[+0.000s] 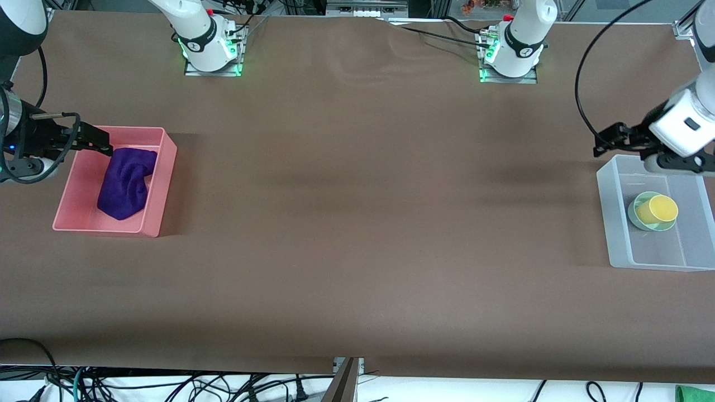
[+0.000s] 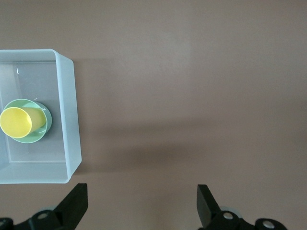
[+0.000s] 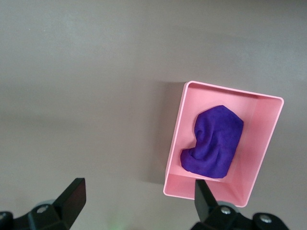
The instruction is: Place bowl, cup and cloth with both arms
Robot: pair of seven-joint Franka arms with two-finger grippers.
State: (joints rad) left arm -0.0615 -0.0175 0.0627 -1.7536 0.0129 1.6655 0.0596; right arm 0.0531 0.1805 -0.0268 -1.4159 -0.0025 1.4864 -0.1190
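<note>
The purple cloth (image 1: 126,183) lies crumpled in a pink bin (image 1: 161,184) at the right arm's end of the table; it also shows in the right wrist view (image 3: 214,141). The yellow cup (image 1: 658,209) lies tilted in the mint-green bowl (image 1: 637,215) inside a clear plastic bin (image 1: 614,212) at the left arm's end. The cup (image 2: 17,122) and the bowl (image 2: 41,132) also show in the left wrist view. My right gripper (image 1: 103,140) (image 3: 139,196) is open and empty above the pink bin's rim. My left gripper (image 1: 600,144) (image 2: 142,201) is open and empty above the table beside the clear bin.
The brown table (image 1: 357,223) stretches between the two bins. Both arm bases (image 1: 212,44) (image 1: 511,53) stand along the edge farthest from the front camera. Cables hang below the table's near edge.
</note>
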